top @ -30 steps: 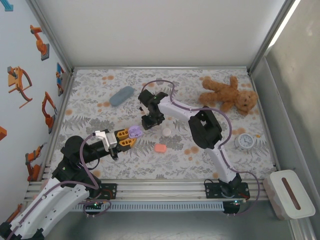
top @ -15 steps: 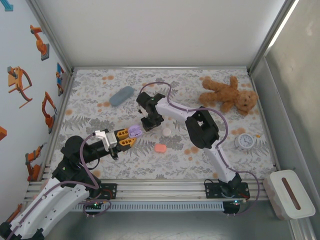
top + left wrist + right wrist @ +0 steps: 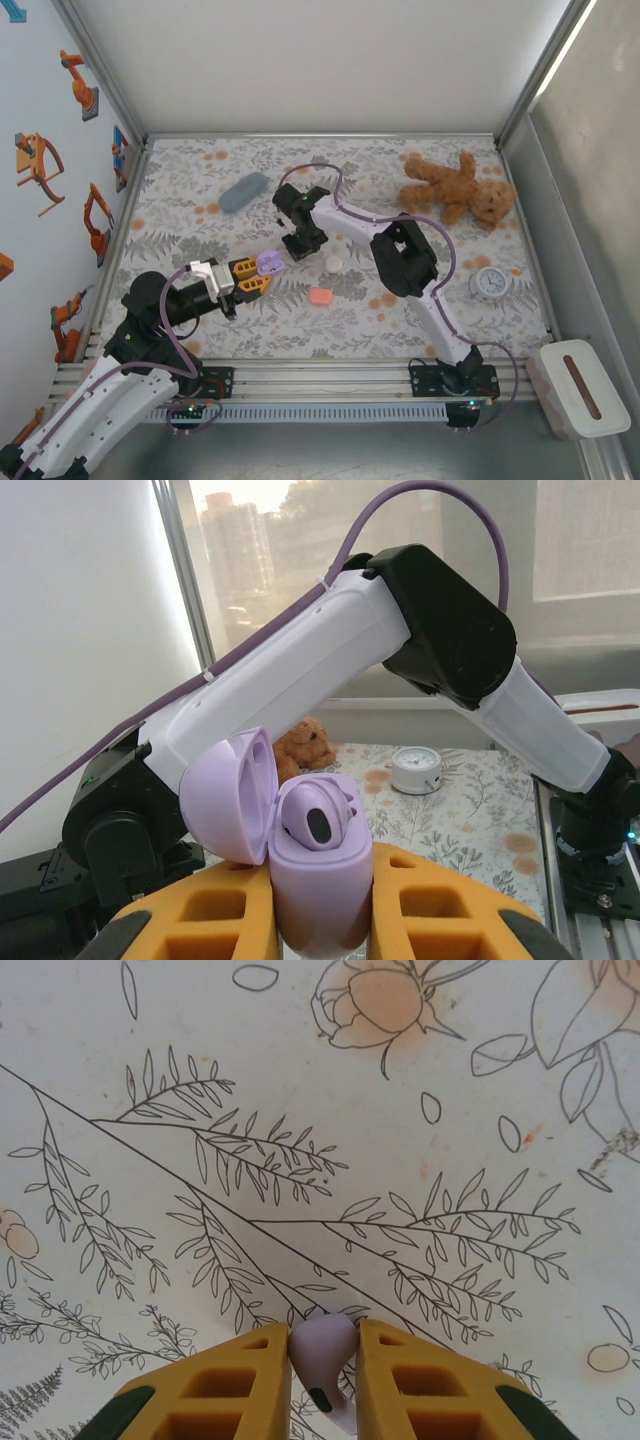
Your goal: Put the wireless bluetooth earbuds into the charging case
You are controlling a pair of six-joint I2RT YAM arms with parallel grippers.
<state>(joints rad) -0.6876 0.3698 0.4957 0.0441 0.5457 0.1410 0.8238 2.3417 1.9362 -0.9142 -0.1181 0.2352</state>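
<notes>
My left gripper point(image 3: 262, 272) is shut on an open lilac charging case point(image 3: 318, 870), held upright with its lid point(image 3: 232, 795) swung to the left. One lilac earbud point(image 3: 315, 815) sits in the case's near socket. In the top view the case point(image 3: 268, 263) hovers near the table's middle-left. My right gripper point(image 3: 297, 243) hangs just right of the case, fingers pointing down. It is shut on a second lilac earbud point(image 3: 325, 1365), pinched between the yellow fingers point(image 3: 240, 1385) above the floral cloth.
A salmon-pink case point(image 3: 320, 297) and a white case point(image 3: 333, 262) lie on the cloth right of the grippers. A blue-grey case point(image 3: 244, 191) sits at the back left. A teddy bear point(image 3: 455, 189) and a small white clock point(image 3: 489, 283) occupy the right side.
The right gripper has moved slightly down and closed further around its earbud. The left arm and case stay put.
</notes>
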